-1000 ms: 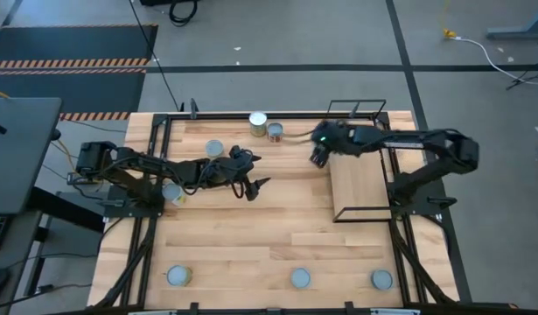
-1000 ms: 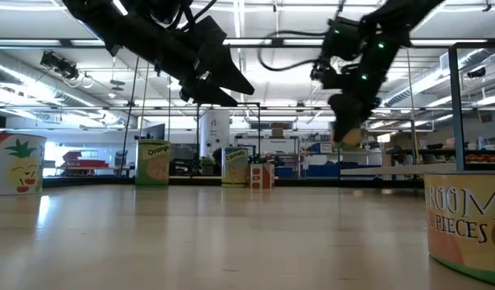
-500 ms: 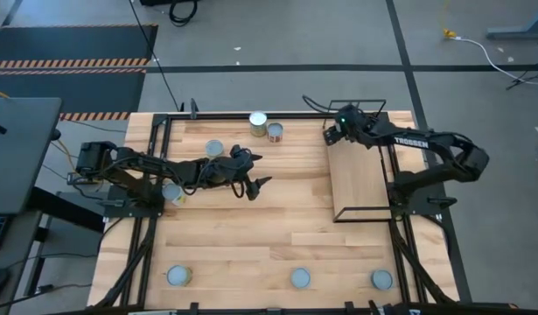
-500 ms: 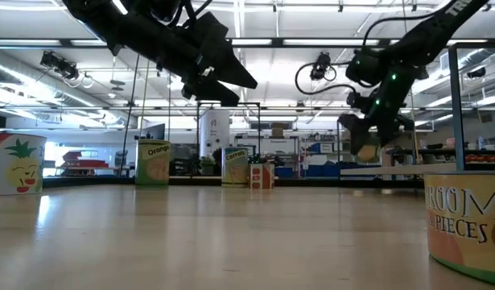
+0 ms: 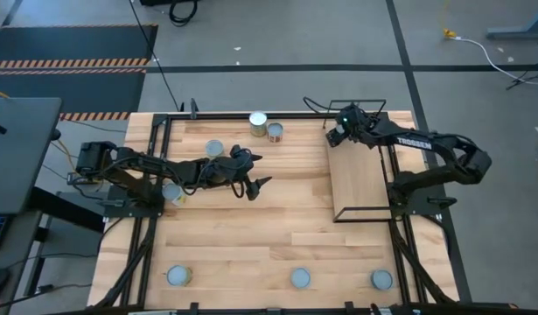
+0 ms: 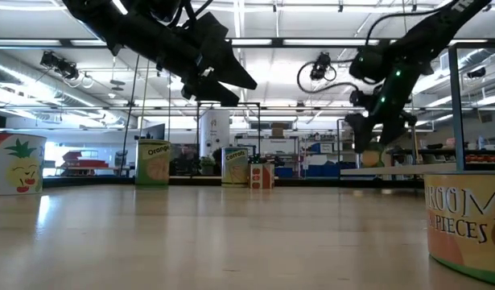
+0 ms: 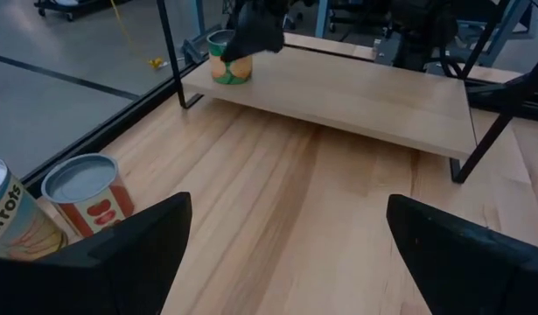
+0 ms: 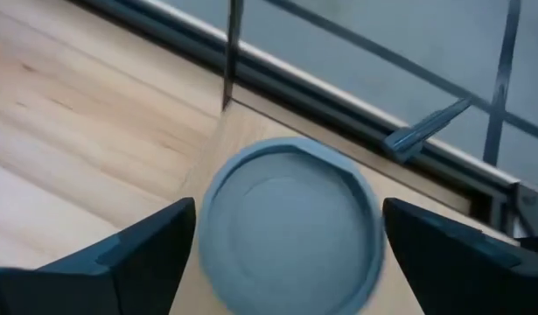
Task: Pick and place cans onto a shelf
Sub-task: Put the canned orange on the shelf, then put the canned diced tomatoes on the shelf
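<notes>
My right gripper [image 5: 338, 131] is over the far left corner of the brown shelf [image 5: 360, 184], open around a can with a green and yellow label [image 7: 225, 70]. The can's grey top [image 8: 290, 223] fills the right wrist view between the two fingers. My left gripper [image 5: 255, 184] is open and empty above the middle of the table, pointing toward the shelf. Several other cans stand on their bases on the table: three by the far edge [image 5: 258, 120] [image 5: 275, 132] [image 5: 214, 149], one under the left arm [image 5: 171, 192], three along the near edge [image 5: 300, 278]. My right gripper has the can between its two fingers [image 8: 120, 262], which have opened and let go of the can's sides [image 8: 203, 236]. The fingers come from above, pointing down. The can stands upright with its base on the shelf's far left corner [image 7: 218, 80].
The shelf's black wire frame [image 5: 387, 157] rises at its corners and edges around the gripper. The rest of the shelf board [image 7: 365, 96] is bare. Two cans [image 7: 85, 192] [image 7: 6, 219] stand close to my left gripper. The table's middle [image 5: 277, 227] is bare wood.
My right gripper has carried the can from over the table left of the shelf toward the table's far right, then down onto the shelf's far left corner. The can has stayed upright and now stands on the board.
</notes>
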